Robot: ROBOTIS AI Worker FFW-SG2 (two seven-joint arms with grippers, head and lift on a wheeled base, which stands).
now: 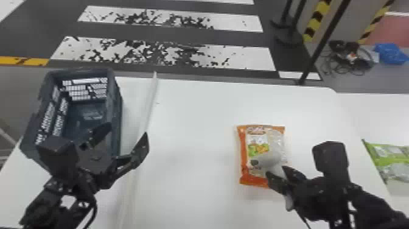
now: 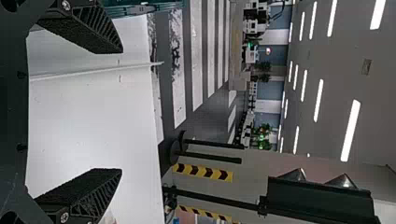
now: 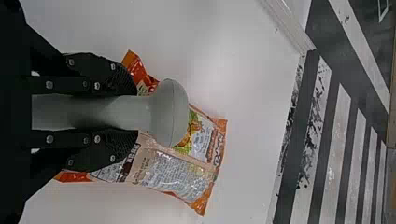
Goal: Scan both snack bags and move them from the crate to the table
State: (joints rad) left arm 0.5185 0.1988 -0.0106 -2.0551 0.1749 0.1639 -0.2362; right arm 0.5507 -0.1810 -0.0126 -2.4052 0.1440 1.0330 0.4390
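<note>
Over the orange snack bag [image 1: 248,146], which lies flat on the white table [image 1: 194,121], my right gripper [image 1: 278,178] is shut on the grey scanner [image 1: 269,160]. In the right wrist view the scanner [image 3: 163,112] sits between the fingers of my right gripper [image 3: 126,112], its head above the orange bag [image 3: 177,172]. A green snack bag [image 1: 392,161] lies at the far right. My left gripper [image 1: 123,144] stands open at the near right side of the dark crate [image 1: 117,106]; in the left wrist view nothing is between the fingers of my left gripper [image 2: 119,112].
A raised pale strip [image 1: 149,106] runs across the table beside the crate. Beyond the table's far edge are a striped floor, black posts [image 1: 322,39] and a blue bundle [image 1: 391,53]. Another white surface [image 1: 365,106] adjoins on the right.
</note>
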